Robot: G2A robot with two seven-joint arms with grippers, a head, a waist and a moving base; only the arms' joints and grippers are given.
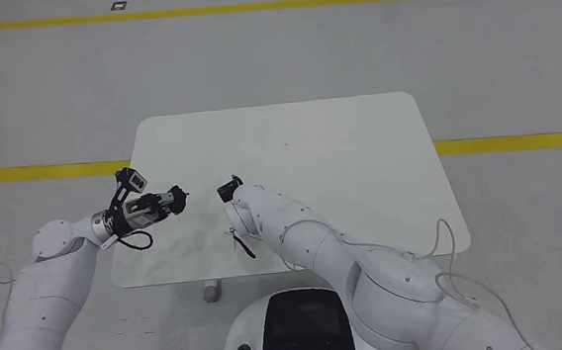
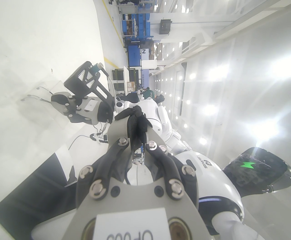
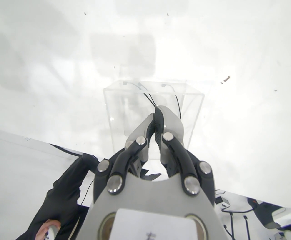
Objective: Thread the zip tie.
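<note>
While the right claw (image 3: 156,112) is clamped shut at the clear box (image 3: 195,109) on the surface (image 3: 56,45), seemingly pinching a zip tie (image 3: 149,98) whose strand runs straight ahead to the far rim, the left claw (image 2: 136,117) — also shut — hangs apart, to its left. Right wrist view resolves the strands; top view, the gap between arms.

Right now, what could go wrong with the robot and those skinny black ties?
The right gripper is shut where two thin zip ties meet its tips, so it might tug both instead of one. The clear box they rest on looks light and could slide or tip if pulled. The left gripper sits close by, so the two could bump.
</note>
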